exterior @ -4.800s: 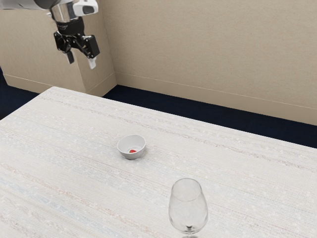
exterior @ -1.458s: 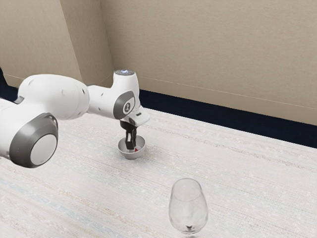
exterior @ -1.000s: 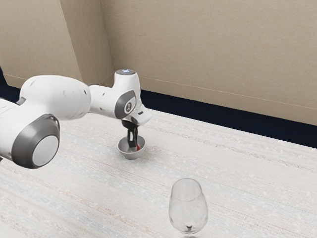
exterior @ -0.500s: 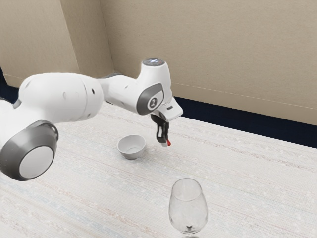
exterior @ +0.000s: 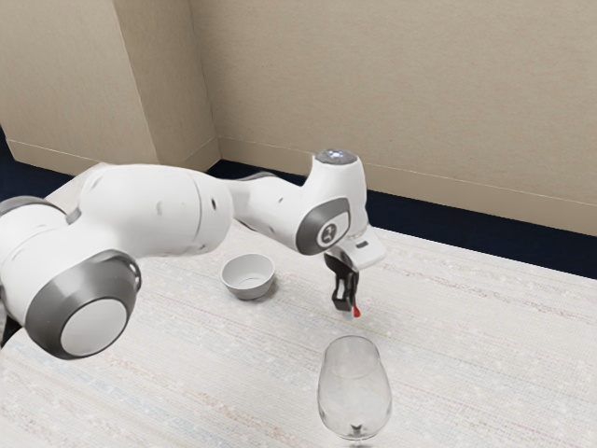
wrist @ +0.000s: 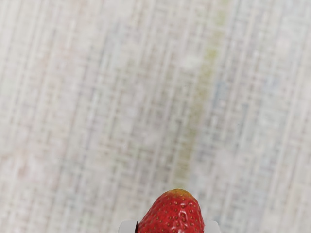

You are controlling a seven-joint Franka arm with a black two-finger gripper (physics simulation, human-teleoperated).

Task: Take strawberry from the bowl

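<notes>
In the exterior view my black gripper (exterior: 347,306) points down low over the table, toward the exterior view's right from the bowl. The red strawberry (exterior: 356,312) shows at its fingertips. In the wrist view the strawberry (wrist: 173,213) sits between the two pale fingertips of my gripper (wrist: 170,227), one on either side, and they are shut on it. The white bowl (exterior: 248,277) stands upright on the table with nothing visible inside. Whether the strawberry touches the table is hard to tell.
A clear stemmed glass (exterior: 354,392) stands near the exterior view's lower edge, close to my gripper on the near side. The pale patterned table (exterior: 504,345) stretches toward the exterior view's right. Behind it is a beige wall (exterior: 420,103).
The strawberry was in the bowl with my gripper around it; my gripper has lifted it out and carried it toward the exterior view's right, then lower and nearer the glass. The bowl has stayed put.
</notes>
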